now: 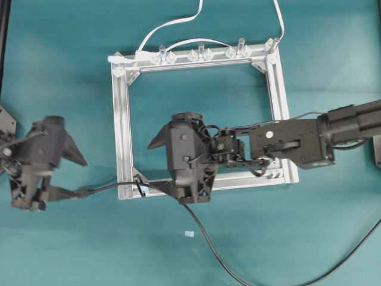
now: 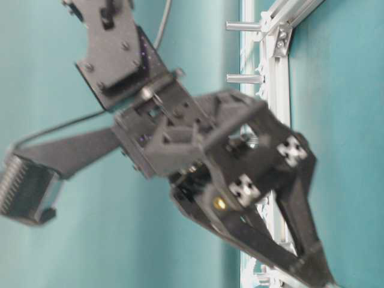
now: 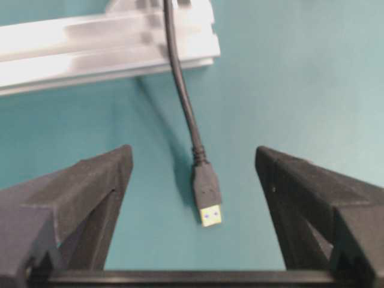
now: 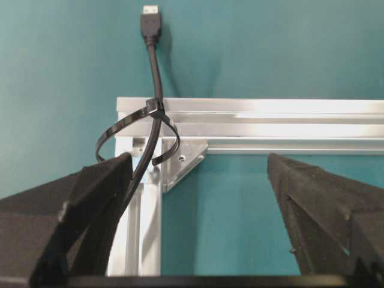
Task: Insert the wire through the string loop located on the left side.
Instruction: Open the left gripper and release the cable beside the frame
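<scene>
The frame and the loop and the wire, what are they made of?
Frame: looks like bare metal, probably aluminium; silvery, with shiny streaks and grooves.
Loop: thin glossy black strip, likely plastic, like a cable tie.
Wire: matte black coating, maybe rubber or plastic, with a metal plug tip.

A plain teal table surface (image 1: 59, 36) fills every view, seemingly evenly lit.

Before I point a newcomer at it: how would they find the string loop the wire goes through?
Find the square silver frame on the teal table, then its near-left corner. There a thin dark string loop arches over the bar, and the black wire already runs through it. Unlike the clear clips on the far bar, it is dark and floppy.
</scene>
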Tool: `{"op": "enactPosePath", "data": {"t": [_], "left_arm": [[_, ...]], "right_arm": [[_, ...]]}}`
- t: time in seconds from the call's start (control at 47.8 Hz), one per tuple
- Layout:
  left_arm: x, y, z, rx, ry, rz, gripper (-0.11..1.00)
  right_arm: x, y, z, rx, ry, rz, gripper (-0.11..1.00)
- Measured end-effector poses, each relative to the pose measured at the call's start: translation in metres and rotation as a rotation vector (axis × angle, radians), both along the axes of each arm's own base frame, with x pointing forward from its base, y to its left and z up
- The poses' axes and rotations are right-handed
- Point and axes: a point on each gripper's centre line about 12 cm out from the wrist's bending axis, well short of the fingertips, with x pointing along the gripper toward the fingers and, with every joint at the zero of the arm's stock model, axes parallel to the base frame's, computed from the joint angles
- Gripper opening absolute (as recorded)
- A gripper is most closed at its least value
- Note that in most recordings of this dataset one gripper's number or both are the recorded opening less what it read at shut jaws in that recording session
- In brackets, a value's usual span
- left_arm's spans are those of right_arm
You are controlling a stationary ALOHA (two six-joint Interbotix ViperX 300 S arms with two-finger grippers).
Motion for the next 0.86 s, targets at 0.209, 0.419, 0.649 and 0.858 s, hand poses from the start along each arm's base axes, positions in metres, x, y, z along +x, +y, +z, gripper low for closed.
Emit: {"op": "enactPosePath", "data": {"t": [0.209,0.419,0.649,0.858], "left_arm": [[-0.015,0.011,0.013,-0.02,-0.087,0.033,0.82],[-0.025,0.017,0.017,-0.015,-0.137,0.034,0.82],[-0.028,0.022,0.021,0.022,-0.181,0.015,0.82],[-0.03,0.027,0.021,0.031,-0.192,0.027,0.82]], "right_arm": [[-0.012,-0.005,0.003,-0.003,0.004,-0.006,0.91],[-0.021,-0.01,0.009,-0.004,-0.026,-0.019,0.91],[-0.027,-0.017,0.014,-0.007,-0.079,-0.042,0.91],[-0.031,-0.021,0.012,-0.009,-0.082,-0.052,0.91]]}}
